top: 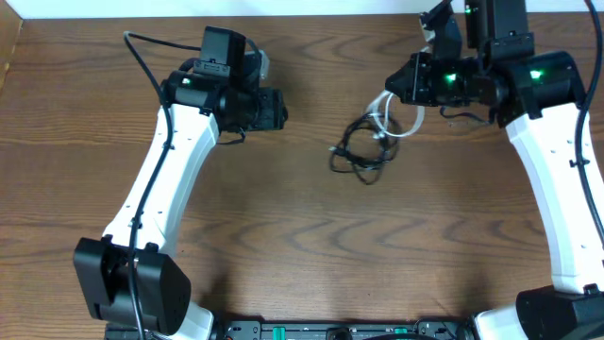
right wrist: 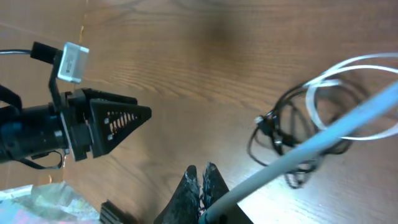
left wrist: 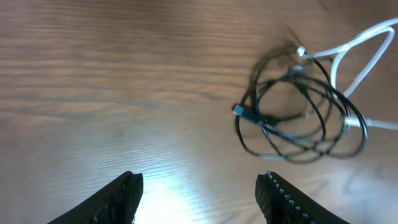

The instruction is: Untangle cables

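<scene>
The right end effector (right wrist: 200, 180) grasps the white cable (right wrist: 311, 146), just beside the black coil (top: 363, 149) hanging above the counter (top: 283, 236). The left end effector (left wrist: 199, 196), released, is well left of the coil. I think it should pin the coil first, then the right pulls slowly.

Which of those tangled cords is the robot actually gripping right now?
The white cable, pinched in the shut right gripper. The black cables hang in loose loops, ungripped, and the left gripper is open and empty.

Bright, even light and soft shadows overhead; glare whitens the tabletop (left wrist: 168, 190) in the left wrist view; both wrist views are blurred.
</scene>
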`<state>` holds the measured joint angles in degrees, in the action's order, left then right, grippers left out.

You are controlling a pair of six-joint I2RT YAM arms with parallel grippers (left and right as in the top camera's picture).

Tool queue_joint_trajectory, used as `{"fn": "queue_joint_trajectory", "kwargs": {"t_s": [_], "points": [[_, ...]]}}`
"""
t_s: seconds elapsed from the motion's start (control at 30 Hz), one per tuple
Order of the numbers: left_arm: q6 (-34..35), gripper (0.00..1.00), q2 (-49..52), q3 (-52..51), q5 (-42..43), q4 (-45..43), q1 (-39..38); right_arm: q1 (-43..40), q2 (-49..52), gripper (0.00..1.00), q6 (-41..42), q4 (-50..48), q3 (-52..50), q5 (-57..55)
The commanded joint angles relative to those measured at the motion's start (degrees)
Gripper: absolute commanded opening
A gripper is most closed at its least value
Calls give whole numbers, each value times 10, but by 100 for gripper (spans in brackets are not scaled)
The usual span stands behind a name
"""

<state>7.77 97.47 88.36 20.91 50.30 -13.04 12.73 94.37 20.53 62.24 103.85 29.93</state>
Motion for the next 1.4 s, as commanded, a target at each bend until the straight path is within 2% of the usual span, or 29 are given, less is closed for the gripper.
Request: {"fn": "queue_joint_trajectory", "kwargs": {"t_s": [0.0, 0.1, 0.17, 0.27, 0.33, 0.4, 0.5, 0.6, 0.87, 1.0, 1.13, 1.27, 1.3, 1.37], "points": [[-33, 66, 19, -9, 66, -2, -27, -4, 7, 1, -14, 4, 3, 18], [-38, 66, 34, -11, 70, -4, -47, -4, 7, 1, -13, 5, 3, 20], [-46, 68, 52, -11, 70, -12, -64, -4, 7, 1, -13, 15, 3, -21], [-32, 69, 80, -11, 72, -35, -83, 1, 15, 1, 38, 53, -1, -278], [-21, 70, 90, -11, 72, -47, -86, 0, 20, 1, 38, 71, -1, -344], [-15, 70, 97, -11, 71, -56, -86, 0, 22, 1, 50, 80, -1, -455], [-15, 70, 97, -11, 70, -61, -86, -4, 21, 1, 51, 72, 0, -543], [-16, 70, 97, -11, 69, -61, -86, -21, 18, 1, 41, 52, 10, -584], [-16, 70, 97, -11, 69, -61, -86, -112, 18, 1, -42, -32, 122, -581], [-17, 70, 97, -11, 69, -61, -86, -144, 24, 1, -87, -76, 112, -488], [-17, 70, 97, -11, 69, -59, -86, -168, 57, 1, -105, -104, 100, -522], [-17, 70, 97, -11, 69, -59, -86, -184, 79, 1, -111, -71, 100, -451], [-17, 70, 97, -11, 69, -59, -86, -192, 88, 6, -98, -45, 100, -427], [-17, 70, 97, -11, 69, -58, -86, -212, 100, 41, -73, 10, 100, -379]]}}
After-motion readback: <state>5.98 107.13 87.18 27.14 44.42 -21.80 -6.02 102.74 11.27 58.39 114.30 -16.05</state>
